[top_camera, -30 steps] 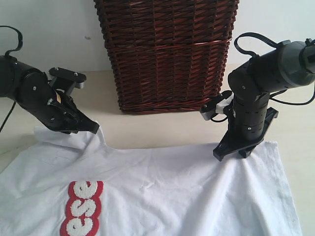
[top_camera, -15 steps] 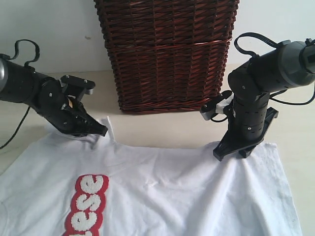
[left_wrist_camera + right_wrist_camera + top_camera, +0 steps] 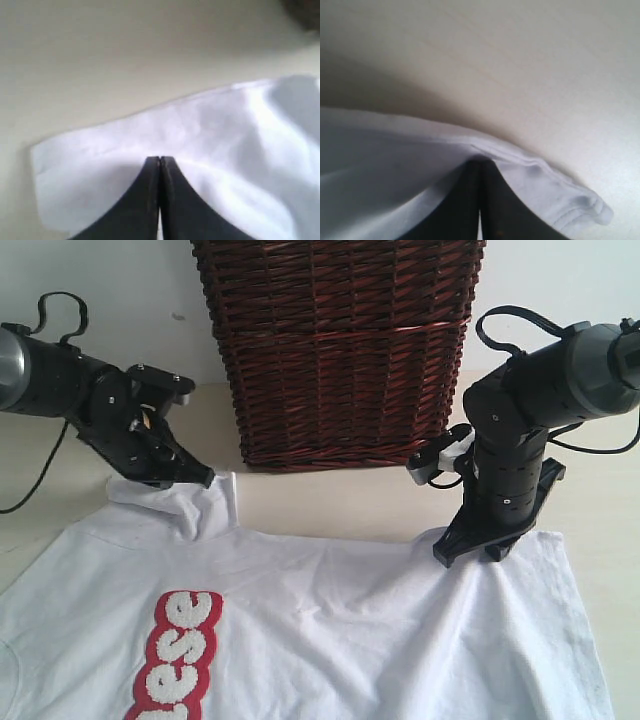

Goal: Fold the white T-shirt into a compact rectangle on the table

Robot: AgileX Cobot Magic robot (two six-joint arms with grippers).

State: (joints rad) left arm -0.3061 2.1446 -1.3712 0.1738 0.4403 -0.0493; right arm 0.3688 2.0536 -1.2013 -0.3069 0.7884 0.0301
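The white T-shirt [image 3: 350, 620] lies spread over the front of the table [image 3: 330, 510], its red-outlined lettering [image 3: 175, 650] at the lower left. My left gripper [image 3: 203, 480] is shut on the shirt's far left sleeve corner and holds it slightly raised. The left wrist view shows the closed jaws [image 3: 160, 159] over white cloth [image 3: 225, 130]. My right gripper [image 3: 468, 548] points down and is shut on the far right edge of the shirt. In the right wrist view the hem [image 3: 545, 175] bunches around the closed tip [image 3: 480, 162].
A tall dark brown wicker basket [image 3: 340, 350] stands at the back centre between the two arms. Bare tabletop [image 3: 600, 490] runs behind the shirt, on both sides of the basket. Cables trail from both arms.
My left gripper has moved back and to the right with the sleeve corner, dragging the shirt's left side and lettering rightward. The right arm has stayed still.
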